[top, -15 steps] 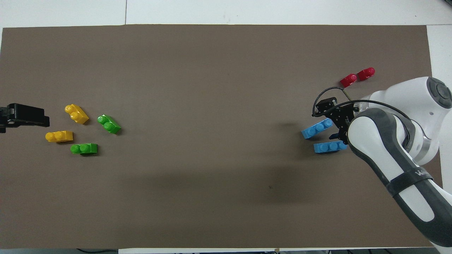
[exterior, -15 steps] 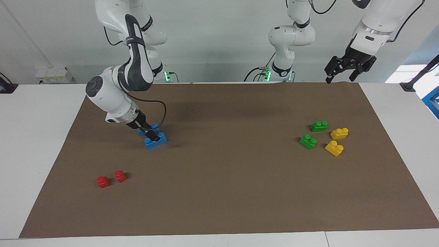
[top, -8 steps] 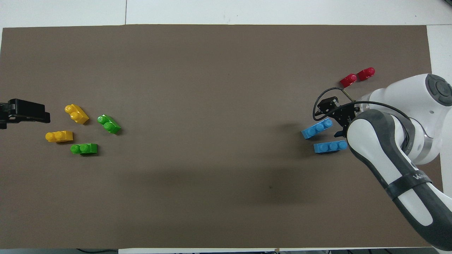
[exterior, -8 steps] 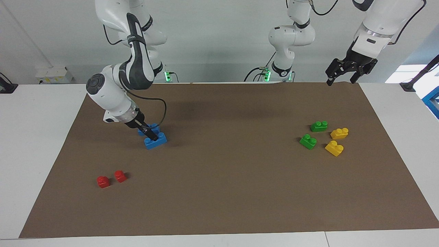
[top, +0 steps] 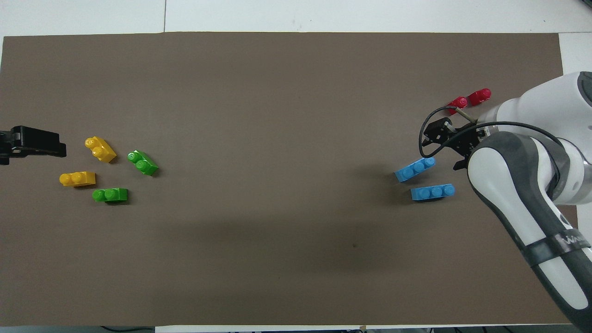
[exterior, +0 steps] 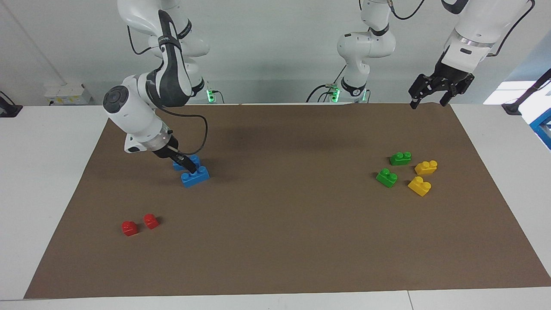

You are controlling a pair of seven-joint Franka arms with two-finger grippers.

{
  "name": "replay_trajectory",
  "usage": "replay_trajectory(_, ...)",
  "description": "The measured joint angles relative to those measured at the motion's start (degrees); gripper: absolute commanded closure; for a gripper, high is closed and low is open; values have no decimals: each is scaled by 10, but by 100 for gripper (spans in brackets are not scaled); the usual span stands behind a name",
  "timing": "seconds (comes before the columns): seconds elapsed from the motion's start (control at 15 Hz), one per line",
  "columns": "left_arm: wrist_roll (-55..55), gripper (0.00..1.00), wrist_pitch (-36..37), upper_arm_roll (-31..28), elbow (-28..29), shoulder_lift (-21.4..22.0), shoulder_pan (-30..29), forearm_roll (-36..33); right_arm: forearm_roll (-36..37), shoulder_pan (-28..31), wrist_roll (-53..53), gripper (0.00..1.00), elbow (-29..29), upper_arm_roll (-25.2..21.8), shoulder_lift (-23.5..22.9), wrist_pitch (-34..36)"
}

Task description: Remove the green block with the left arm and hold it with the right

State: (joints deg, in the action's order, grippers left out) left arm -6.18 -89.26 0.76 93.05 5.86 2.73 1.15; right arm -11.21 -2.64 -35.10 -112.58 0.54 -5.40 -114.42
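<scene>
Glossy white rounded arm shells here, a dark grey band down the right arm's forearm, black cable looping by its wrist, black skeletal left hand (exterior: pixel 427 91), green lights at both bases.

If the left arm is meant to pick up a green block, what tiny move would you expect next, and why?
Probably the left gripper comes down toward the green blocks. It hangs open, high over the mat's edge, touching nothing, while the right gripper is by the blue blocks.

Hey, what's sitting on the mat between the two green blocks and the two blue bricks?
Nothing: between the green blocks and the blue bricks the brown mat is bare, clearest in the overhead view.
</scene>
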Motion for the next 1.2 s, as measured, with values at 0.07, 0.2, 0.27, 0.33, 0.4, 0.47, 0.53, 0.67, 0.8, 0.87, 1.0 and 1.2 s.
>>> replay_trajectory(0.07, 0, 0, 0, 0, -1, 0, 0, 0, 5, 0, 4, 4, 8, 0, 4, 8)
replay_trajectory(0.2, 0, 0, 0, 0, -2, 0, 0, 0, 16, 0, 26, 4, 20, 0, 14, 18)
replay_trajectory(0.27, 0, 0, 0, 0, -2, 0, 0, 0, 24, 0, 41, 4, 22, 0, 21, 20)
replay_trajectory(0.33, 0, 0, 0, 0, -2, 0, 0, 0, 34, 0, 56, 4, 24, 0, 29, 23)
replay_trajectory(0.4, 1, 0, 0, 0, -2, 0, 0, 0, 41, 0, 71, 3, 26, 0, 39, 30)
replay_trajectory(0.47, 1, 0, 0, 0, -2, 0, 0, 0, 47, 0, 88, 3, 28, 0, 50, 39)
replay_trajectory(0.53, 1, 0, 1, 0, -2, 0, 0, 0, 51, 0, 106, 3, 31, 0, 64, 49)
replay_trajectory(0.67, 1, 0, 4, 0, -2, 0, 0, 0, 56, 0, 137, 0, 35, 1, 97, 74)
replay_trajectory(0.8, 1, 0, 5, 0, -2, 0, 0, 0, 56, 0, 152, 0, 40, 2, 131, 104)
replay_trajectory(0.87, 1, 0, 5, 0, -2, 0, 0, 0, 58, 0, 155, 0, 44, 3, 146, 119)
replay_trajectory(1.0, 1, 0, 5, 0, -2, 0, 0, 0, 64, 0, 158, 0, 72, 6, 163, 169)
replay_trajectory(1.2, 1, 0, 5, 0, -2, 0, 0, 0, 79, 1, 191, 0, 157, 6, 147, 257)
